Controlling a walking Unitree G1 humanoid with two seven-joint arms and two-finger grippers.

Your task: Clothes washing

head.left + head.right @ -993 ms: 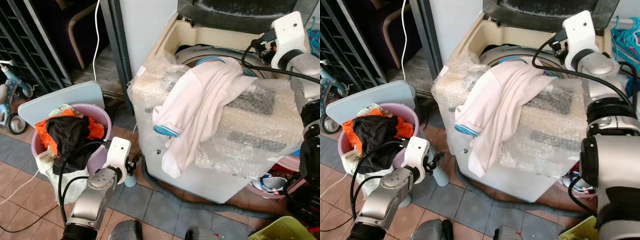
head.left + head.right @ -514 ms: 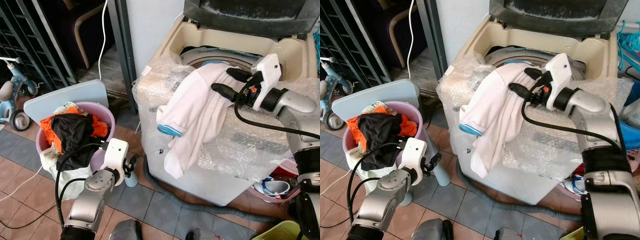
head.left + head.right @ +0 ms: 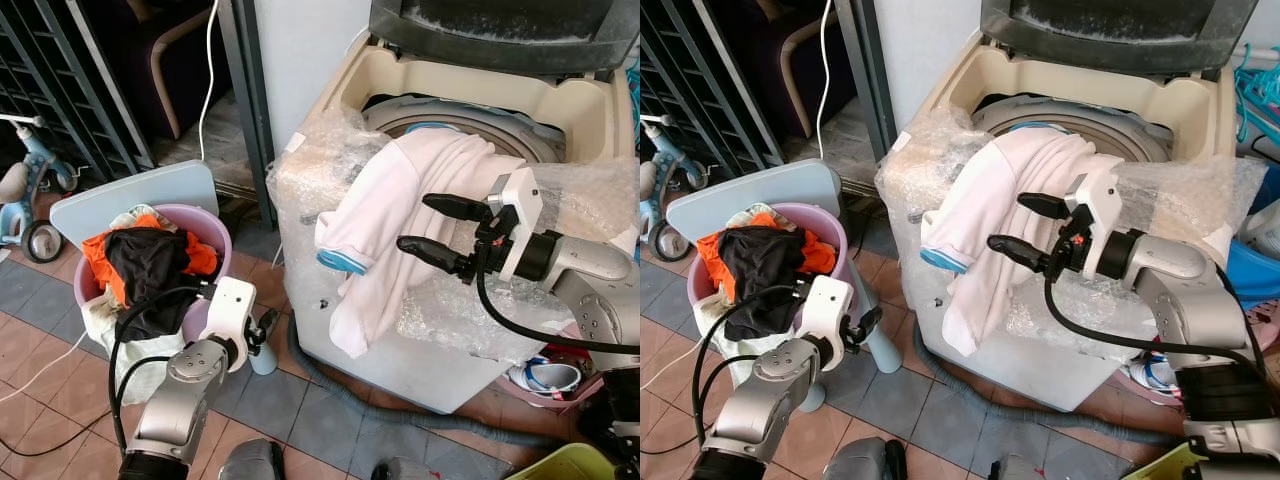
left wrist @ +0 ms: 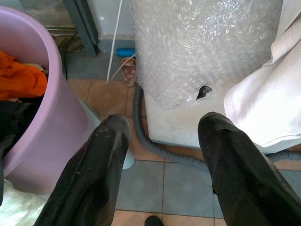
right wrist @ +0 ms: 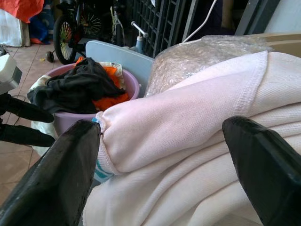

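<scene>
A pale pink shirt (image 3: 395, 205) with a blue collar hangs over the front edge of the bubble-wrapped washing machine (image 3: 585, 105), one end reaching into the drum. My right gripper (image 3: 417, 222) is open and points at the shirt's front, one finger above the other, both close to the cloth. In the right wrist view the shirt (image 5: 188, 132) lies between the two spread fingers (image 5: 70, 160). My left gripper (image 4: 162, 127) is open and hangs low beside the purple laundry basket (image 3: 203, 225), which holds black and orange clothes (image 3: 145, 262).
The washer's lid (image 3: 500, 20) stands up at the back. A grey drain hose (image 3: 400, 408) runs along the tiled floor by the machine. A blue-grey board (image 3: 130, 195) leans behind the basket. A tricycle (image 3: 25, 205) is at far left, a pink basin (image 3: 548, 378) and yellow-green crate (image 3: 570, 460) at lower right.
My right gripper has swung down from above the drum to the front of the machine and now faces the hanging shirt. The left arm has stayed where it was.
</scene>
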